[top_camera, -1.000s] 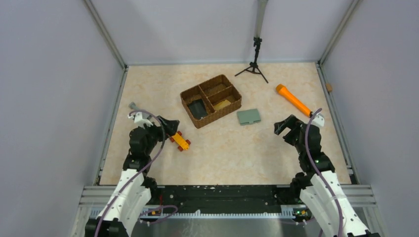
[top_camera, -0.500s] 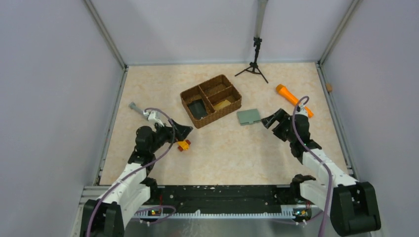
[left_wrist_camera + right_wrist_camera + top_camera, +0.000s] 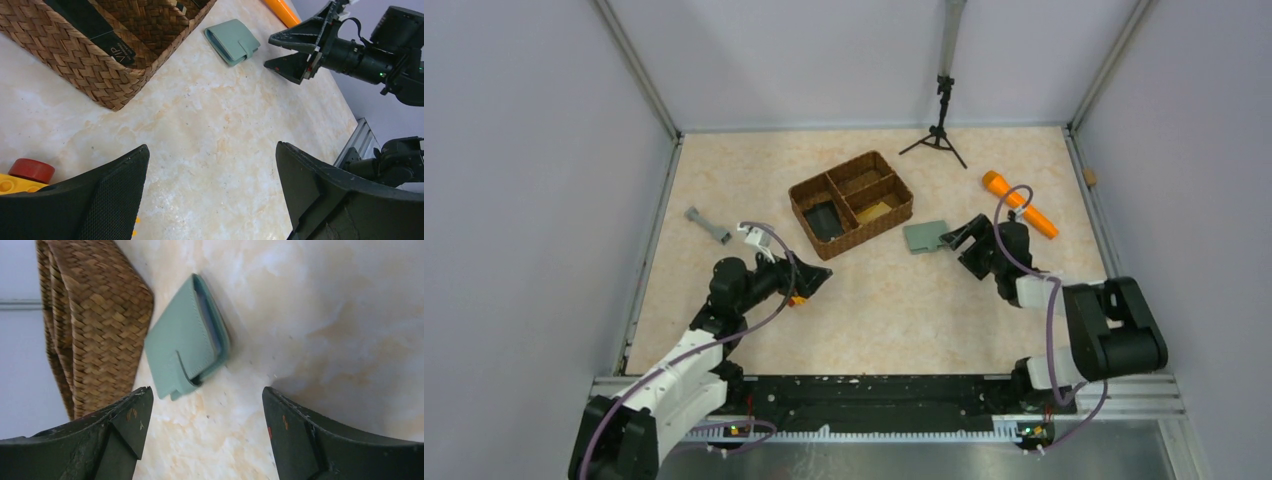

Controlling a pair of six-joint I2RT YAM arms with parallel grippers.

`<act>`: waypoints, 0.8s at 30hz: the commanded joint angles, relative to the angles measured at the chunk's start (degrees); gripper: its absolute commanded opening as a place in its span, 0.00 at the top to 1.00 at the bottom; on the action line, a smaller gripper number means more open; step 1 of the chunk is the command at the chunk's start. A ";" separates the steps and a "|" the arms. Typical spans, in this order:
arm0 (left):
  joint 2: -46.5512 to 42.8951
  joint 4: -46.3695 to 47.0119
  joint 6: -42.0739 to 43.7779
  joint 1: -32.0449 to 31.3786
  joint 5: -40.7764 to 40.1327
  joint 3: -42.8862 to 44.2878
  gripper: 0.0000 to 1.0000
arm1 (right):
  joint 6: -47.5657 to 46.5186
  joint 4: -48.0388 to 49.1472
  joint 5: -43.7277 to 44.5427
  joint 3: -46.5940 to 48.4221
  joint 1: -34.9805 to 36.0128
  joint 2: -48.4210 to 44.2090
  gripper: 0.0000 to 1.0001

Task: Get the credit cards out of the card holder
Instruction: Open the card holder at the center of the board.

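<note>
Two arms reach inward across the marbled worktop [image 3: 884, 320], with open room toward its near edge. One three-part woven basket [image 3: 851, 203] sits centre. One orange torch [image 3: 1019, 203] lies to the right. Between them lies one grey-green card holder [image 3: 922, 237], folded shut, just beside the basket. The right gripper [image 3: 954, 238] is alongside the holder, jaws wide. The left gripper [image 3: 817, 280], jaws wide, hovers over one yellow wheeled toy [image 3: 11, 186].
</note>
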 commanded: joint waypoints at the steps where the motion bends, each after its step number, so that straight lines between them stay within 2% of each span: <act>1: -1.34 3.20 2.26 -0.80 -0.36 1.78 0.01 | 2.76 7.25 -2.64 2.76 0.33 6.66 0.18; 8: -1.97 2.65 2.60 -0.96 -1.03 1.75 0.01 | 5.56 11.22 -4.46 6.73 0.78 14.60 0.20; 12: -2.36 2.81 2.80 -1.01 -1.28 1.47 0.01 | 5.82 12.33 -4.33 8.30 0.77 16.22 0.21; 17: -1.28 2.90 2.76 -0.98 -1.14 1.67 0.01 | 5.50 14.68 -4.83 9.38 0.82 16.23 0.38; 19: -0.56 2.91 2.72 -1.00 -0.62 2.07 0.01 | 5.71 15.51 -5.08 9.93 0.84 16.35 0.40; 22: -0.28 2.91 2.80 -1.00 -0.50 2.17 0.01 | 5.39 16.03 -6.73 11.47 0.81 17.09 0.48; 24: -0.51 2.90 2.80 -0.94 -0.58 2.12 0.01 | 5.45 17.19 -7.72 11.88 0.86 17.50 0.48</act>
